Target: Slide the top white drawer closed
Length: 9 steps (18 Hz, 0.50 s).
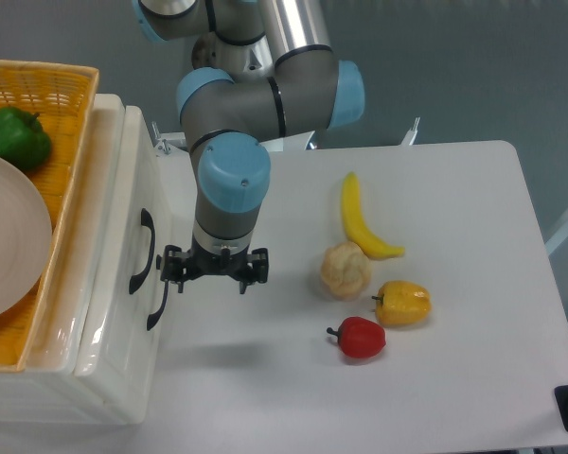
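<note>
The top white drawer (pixel 133 203) is the upper front of a glossy white unit at the left, with a black curved handle (pixel 144 251). Its front looks about level with the lower drawer front (pixel 151 345), which has its own black handle (pixel 157 305). My gripper (pixel 215 270) points straight down just right of the two handles. Its fingers stand apart with nothing between them, and the left finger (pixel 171 268) is close to the handles. I cannot tell whether it touches them. The wrist does not hide the fingertips from above.
An orange woven basket (pixel 62 90) on top of the unit holds a green pepper (pixel 14 137) and a cream plate (pixel 9 241). On the table to the right lie a banana (pixel 360 222), a bread roll (pixel 346 270), a yellow pepper (pixel 403 303) and a red pepper (pixel 362 338).
</note>
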Available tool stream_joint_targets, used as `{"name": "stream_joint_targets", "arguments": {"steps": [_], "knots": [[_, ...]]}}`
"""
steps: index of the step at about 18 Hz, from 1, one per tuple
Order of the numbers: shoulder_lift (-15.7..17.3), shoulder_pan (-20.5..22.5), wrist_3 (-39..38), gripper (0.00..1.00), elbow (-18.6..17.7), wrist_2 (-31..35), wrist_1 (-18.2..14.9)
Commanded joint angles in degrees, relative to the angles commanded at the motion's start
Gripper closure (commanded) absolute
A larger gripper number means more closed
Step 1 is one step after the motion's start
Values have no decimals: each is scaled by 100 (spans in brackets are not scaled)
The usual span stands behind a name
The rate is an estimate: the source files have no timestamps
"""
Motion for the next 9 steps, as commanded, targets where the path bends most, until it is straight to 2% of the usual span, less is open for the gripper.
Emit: {"name": "stream_joint_targets", "arguments": {"steps": [3,9], "knots": [[140,202,563,0,-17,333,-18],[176,659,1415,0,-18,712,-53]]}}
